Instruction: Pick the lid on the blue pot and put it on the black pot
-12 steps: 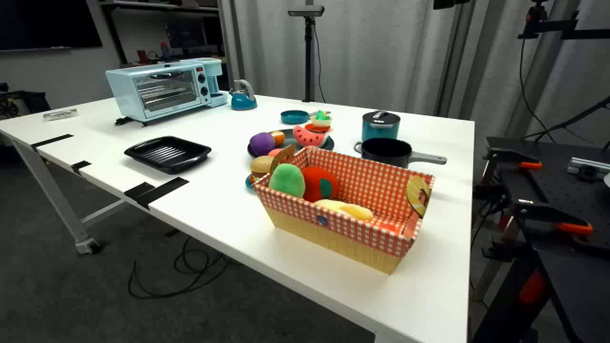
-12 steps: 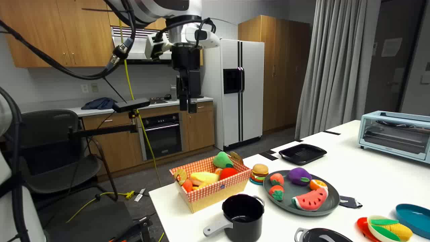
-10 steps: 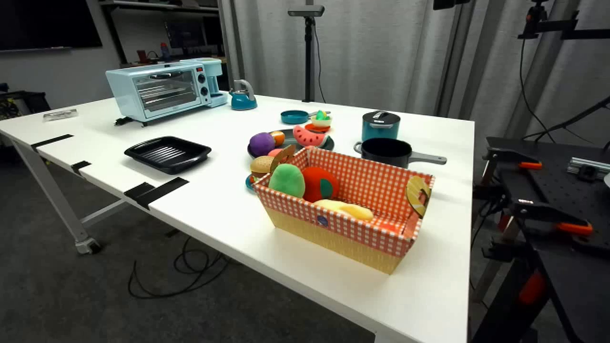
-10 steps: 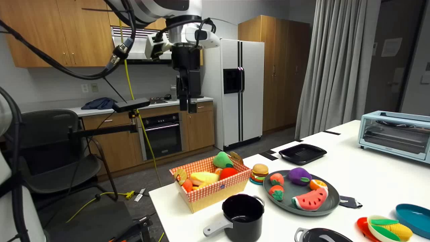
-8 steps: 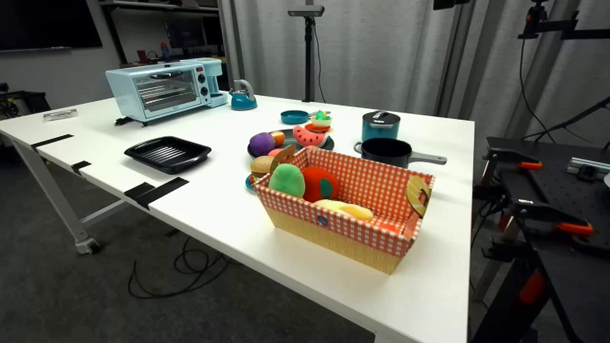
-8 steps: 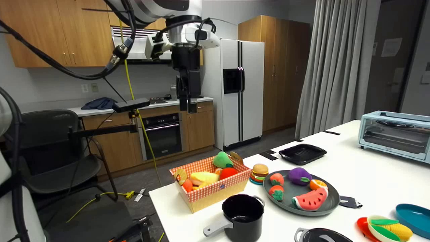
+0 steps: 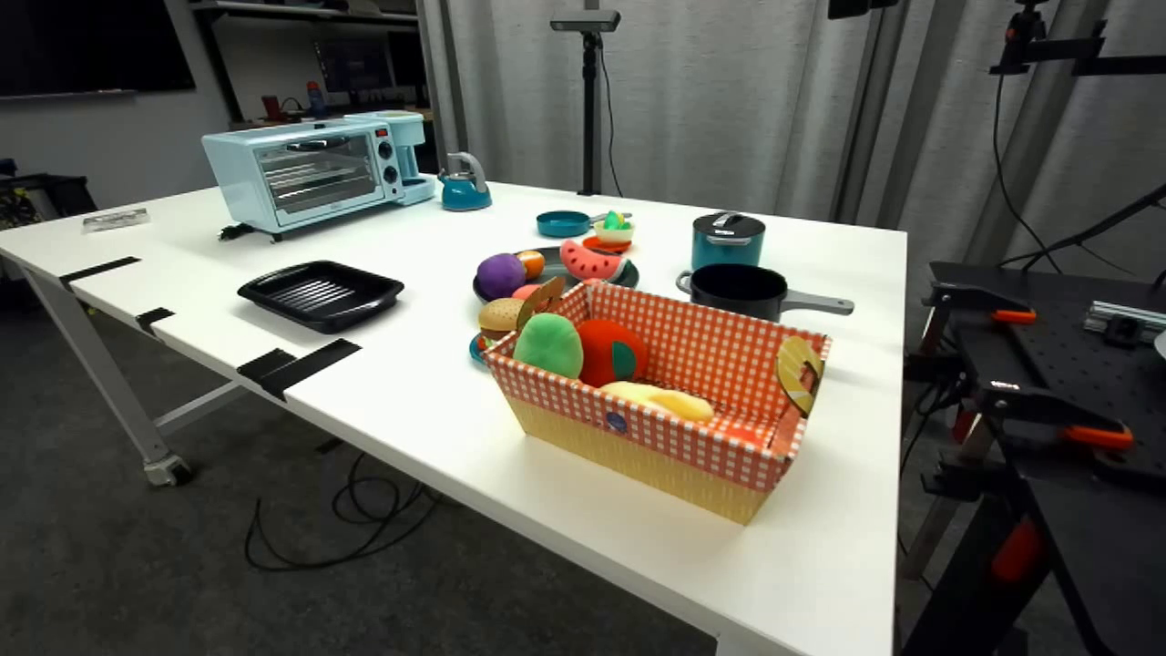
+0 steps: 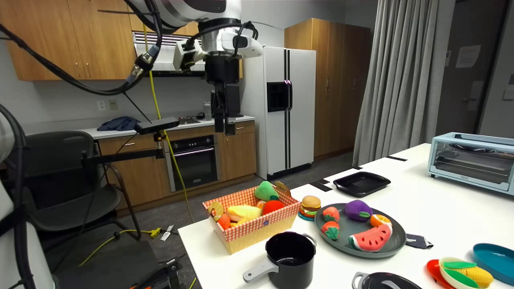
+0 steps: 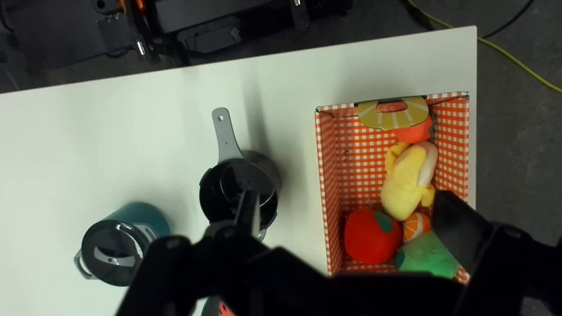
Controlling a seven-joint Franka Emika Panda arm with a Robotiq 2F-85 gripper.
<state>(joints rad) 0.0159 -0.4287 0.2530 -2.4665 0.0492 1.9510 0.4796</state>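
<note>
In the wrist view, lower left of frame, I find the round dark lid [image 9: 103, 239] seated level on the round teal-blue pot [image 9: 151, 215]; the lid's grey strap handle [image 9: 115, 260] has its long axis roughly left-right, dipping slightly rightward. Near centre, the round black pot [image 9: 219, 186] points its straight grey handle [image 9: 225, 136] to the frame's top, leaning slightly left. My black gripper [image 9: 351, 218] stands wide, fingers well apart.

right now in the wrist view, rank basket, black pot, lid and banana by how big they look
Largest: basket
Then: black pot
Last: lid and banana, too close in size to rank
</note>
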